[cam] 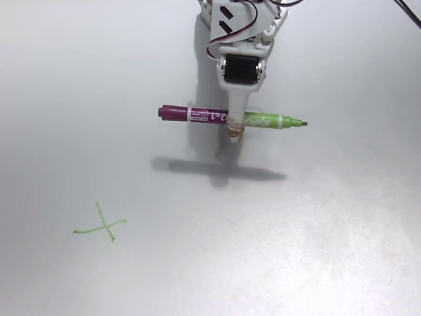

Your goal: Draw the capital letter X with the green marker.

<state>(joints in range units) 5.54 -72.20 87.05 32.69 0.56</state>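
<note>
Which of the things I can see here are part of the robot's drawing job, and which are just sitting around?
Part of the job:
- the green marker, gripped between fingertips wrapped in pale bands, held level above the table
- the green X, already drawn on the table

Just there:
- the red and black wires on the arm
- nothing else lies on the table

plain white table, one green mark

the table [342, 217] is a smooth, pale white-grey surface that fills the fixed view. drawn directly on it, near the lower left, is the capital letter x [100, 227]: two thin light-green lines crossing, slightly tilted. a soft dark shadow [217, 170] lies across the table's middle, well apart from the mark. a thin dark cable [409, 14] crosses the top right corner.
</note>
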